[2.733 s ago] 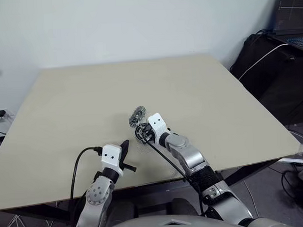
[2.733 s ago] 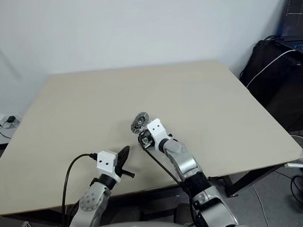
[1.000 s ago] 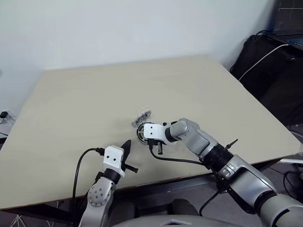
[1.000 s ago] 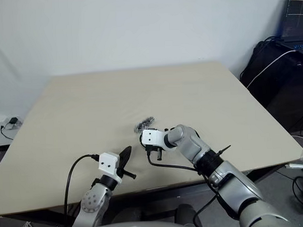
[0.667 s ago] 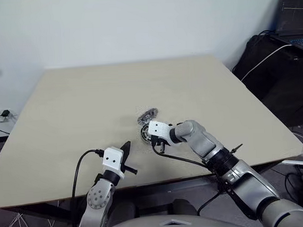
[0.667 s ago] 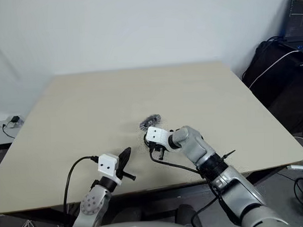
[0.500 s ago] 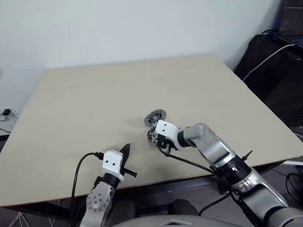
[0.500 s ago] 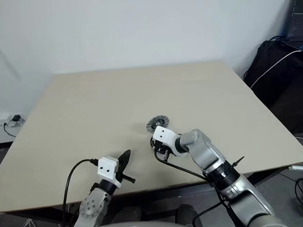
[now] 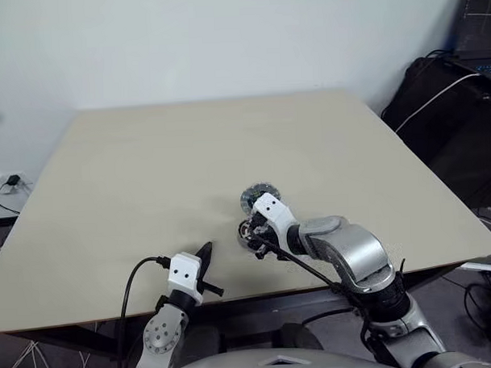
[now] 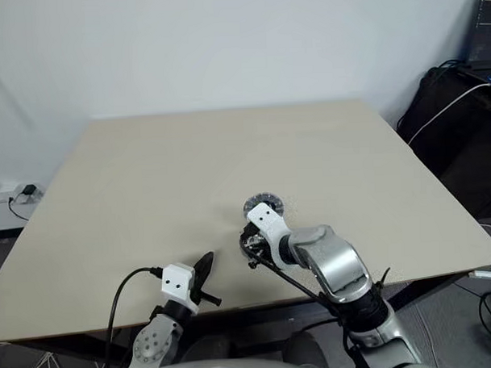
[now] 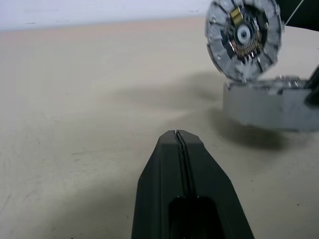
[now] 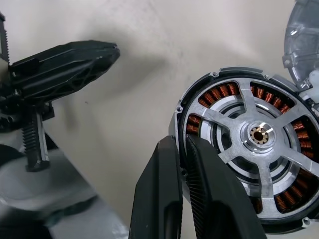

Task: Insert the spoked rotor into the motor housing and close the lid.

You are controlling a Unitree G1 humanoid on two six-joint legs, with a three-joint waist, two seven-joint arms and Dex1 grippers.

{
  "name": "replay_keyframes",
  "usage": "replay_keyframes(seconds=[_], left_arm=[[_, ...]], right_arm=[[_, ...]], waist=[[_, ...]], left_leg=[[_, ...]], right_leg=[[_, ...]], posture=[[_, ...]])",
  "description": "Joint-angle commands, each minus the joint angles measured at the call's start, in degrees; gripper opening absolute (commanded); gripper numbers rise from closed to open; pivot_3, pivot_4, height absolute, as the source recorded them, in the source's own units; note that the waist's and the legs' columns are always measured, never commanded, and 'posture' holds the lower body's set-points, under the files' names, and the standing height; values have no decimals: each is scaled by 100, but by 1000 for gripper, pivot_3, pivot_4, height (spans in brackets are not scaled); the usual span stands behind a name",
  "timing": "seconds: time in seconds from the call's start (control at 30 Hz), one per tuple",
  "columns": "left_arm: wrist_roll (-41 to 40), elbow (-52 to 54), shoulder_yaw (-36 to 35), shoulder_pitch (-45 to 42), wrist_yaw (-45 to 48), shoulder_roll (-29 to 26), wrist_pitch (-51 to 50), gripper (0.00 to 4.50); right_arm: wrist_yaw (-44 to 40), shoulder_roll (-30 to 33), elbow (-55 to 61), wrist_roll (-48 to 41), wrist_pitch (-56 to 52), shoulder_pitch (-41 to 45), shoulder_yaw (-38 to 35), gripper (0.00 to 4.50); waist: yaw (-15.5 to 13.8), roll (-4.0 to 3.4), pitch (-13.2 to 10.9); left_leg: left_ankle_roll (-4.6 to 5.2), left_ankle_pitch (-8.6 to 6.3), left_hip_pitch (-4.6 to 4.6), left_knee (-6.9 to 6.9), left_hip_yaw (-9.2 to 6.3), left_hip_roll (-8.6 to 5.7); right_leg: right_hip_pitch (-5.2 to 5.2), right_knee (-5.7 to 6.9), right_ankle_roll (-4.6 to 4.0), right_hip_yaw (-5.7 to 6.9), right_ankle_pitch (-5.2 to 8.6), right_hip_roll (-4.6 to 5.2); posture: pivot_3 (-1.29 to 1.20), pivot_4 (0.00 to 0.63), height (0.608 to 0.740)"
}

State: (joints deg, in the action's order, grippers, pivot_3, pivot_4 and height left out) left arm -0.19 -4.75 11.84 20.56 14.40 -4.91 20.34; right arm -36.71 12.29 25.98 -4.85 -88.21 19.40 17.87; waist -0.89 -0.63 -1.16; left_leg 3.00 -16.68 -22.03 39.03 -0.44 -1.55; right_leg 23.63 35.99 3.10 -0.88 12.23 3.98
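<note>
The right hand holds all the parts just above the beige table, near its front edge. The right hand (image 12: 182,149) points down at the motor housing (image 12: 246,174); its two black fingers are clamped together on the housing's rim. The spoked rotor (image 12: 261,134) already sits inside the housing, its silver spokes over the copper windings. The lid (image 11: 244,37) stands tilted up just behind the housing, touching its far edge, with its inner side facing the left hand. The left hand (image 11: 178,134) hovers low over the table, apart from the housing, with its fingers pressed together and holding nothing.
</note>
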Motion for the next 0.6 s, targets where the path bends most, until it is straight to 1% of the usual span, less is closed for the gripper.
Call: replay_keyframes(seconds=[0.03,0.23,0.3,0.37,0.43,0.5,0.6], left_arm=[[-53,16,15,-74,49,23,138,0],[-65,0,-2,-65,80,37,132,0],[-76,-7,-11,-68,94,35,126,0],[-88,-16,-19,-77,111,24,117,0],[-100,-36,-24,-90,126,14,116,0],[-115,-69,-29,-107,141,5,123,0],[-123,-76,-25,-110,153,4,119,0]], right_arm=[[353,-123,62,-140,-85,155,-214,37],[816,-481,-360,-336,7,22,-284,37],[907,-582,-446,-416,56,39,-308,37],[954,-682,-520,-512,148,77,-277,663],[1032,-803,-600,-572,243,112,-284,1176],[1139,-1017,-662,-643,284,165,-394,1848],[1129,-1033,-610,-793,458,239,-351,2808]], waist=[[5,0,0],[29,-2,1],[38,1,4],[69,4,7],[100,3,6],[140,3,6],[154,2,5]], left_leg=[[-14,-8,0,0,0,0],[-14,-7,0,-1,-1,2],[-1,1,2,0,-1,2],[10,6,5,1,-1,2],[10,7,6,1,0,2],[10,7,6,1,-1,4],[10,7,6,-1,-2,5]], right_leg=[[0,0,0,0,0,0],[1,2,0,2,0,-7],[-2,3,0,2,0,-25],[-6,3,1,2,0,-34],[-7,3,2,1,0,-34],[-7,3,3,1,0,-36],[-6,3,4,1,-1,-40]], posture=[[0,0,740],[0,0,740],[0,0,740],[0,0,740],[0,0,740],[0,0,740],[0,0,740]])
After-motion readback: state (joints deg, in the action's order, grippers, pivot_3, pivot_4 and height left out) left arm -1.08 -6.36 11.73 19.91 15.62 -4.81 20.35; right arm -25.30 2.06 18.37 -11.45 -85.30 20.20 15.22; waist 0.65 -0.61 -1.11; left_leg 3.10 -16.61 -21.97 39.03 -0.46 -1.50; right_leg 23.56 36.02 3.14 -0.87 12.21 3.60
